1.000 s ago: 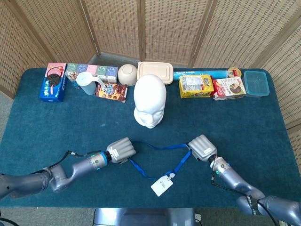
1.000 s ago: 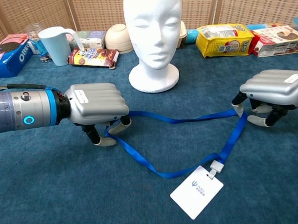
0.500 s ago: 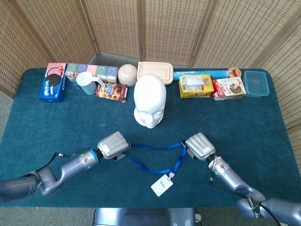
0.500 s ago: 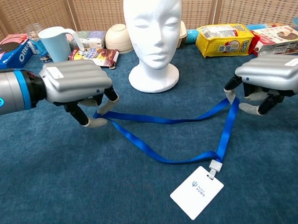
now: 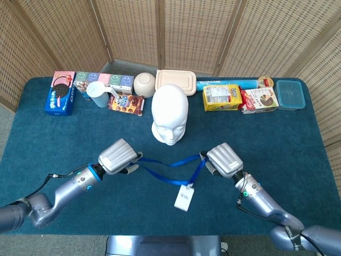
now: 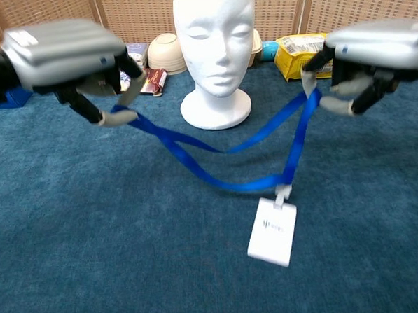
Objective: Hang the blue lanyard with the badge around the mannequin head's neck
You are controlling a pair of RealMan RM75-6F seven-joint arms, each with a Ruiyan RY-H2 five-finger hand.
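Observation:
The white mannequin head stands upright at the middle of the blue table. In front of it the blue lanyard hangs in the air between both hands. My left hand pinches the strap's left end. My right hand pinches its right end. The strap sags in two loops between them. The white badge dangles from the lower loop, just above the cloth.
Along the back edge stand an Oreo box, a pale blue mug, a snack packet, a bowl, a lidded container, a yellow bag, a cookie box and a blue tub. Wicker screens rise behind.
Both hands have risen off the table with the lanyard ends and moved toward the mannequin head. The strap and badge have lifted off the cloth and now hang.

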